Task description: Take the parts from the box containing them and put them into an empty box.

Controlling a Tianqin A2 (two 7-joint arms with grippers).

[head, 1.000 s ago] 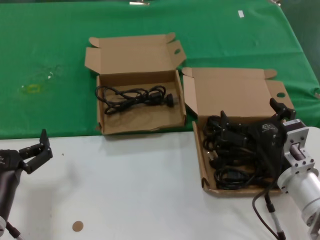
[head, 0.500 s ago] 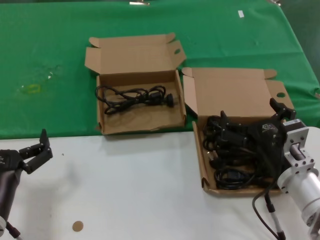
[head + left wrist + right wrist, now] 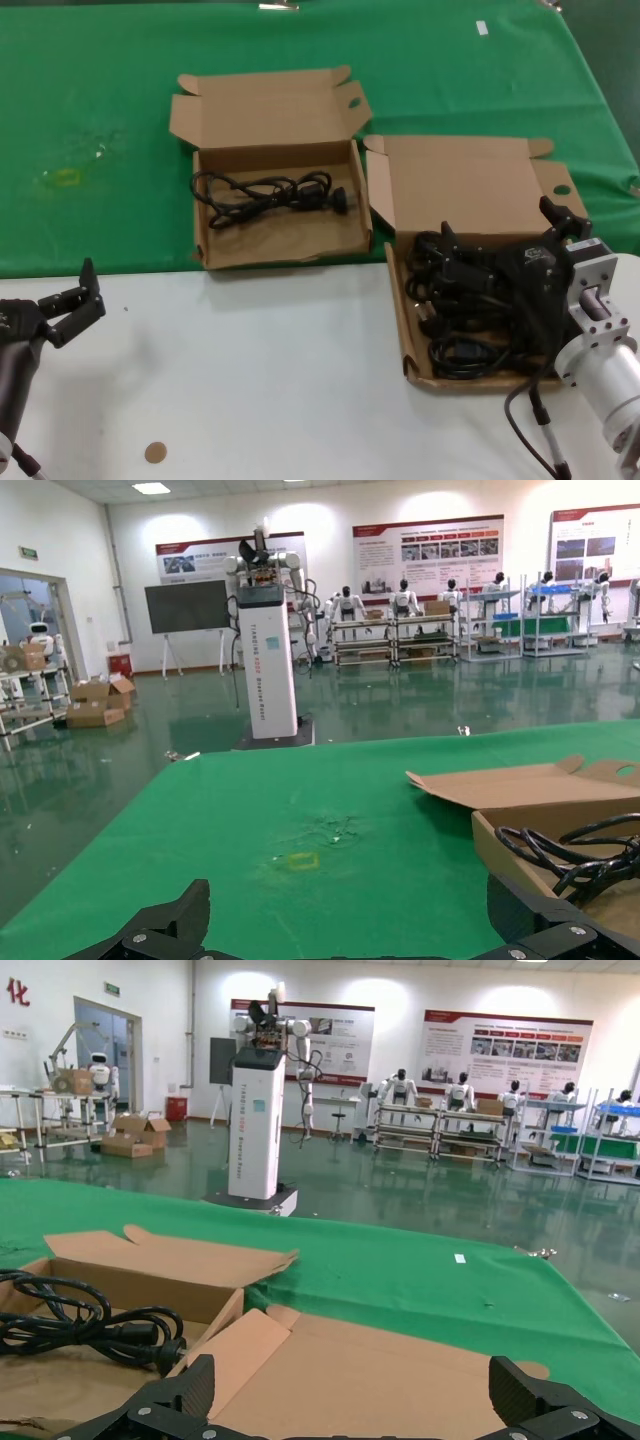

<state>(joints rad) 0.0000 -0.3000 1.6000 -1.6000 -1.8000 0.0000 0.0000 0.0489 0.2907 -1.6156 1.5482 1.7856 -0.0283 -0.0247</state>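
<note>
Fingers spread wide, my right gripper (image 3: 505, 240) hangs over the fuller cardboard box (image 3: 470, 195) of tangled black power cords (image 3: 455, 310); the other box (image 3: 275, 190), on the green cloth (image 3: 100, 100), holds one cord (image 3: 270, 195). My left gripper (image 3: 70, 300) waits open at the white table's (image 3: 250, 380) near-left edge.

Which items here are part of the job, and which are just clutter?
Job: pile of cords in the right box; left box holding one cord; right gripper open over the pile.
Clutter: brown disc, white scrap, yellow mark on green cloth.
</note>
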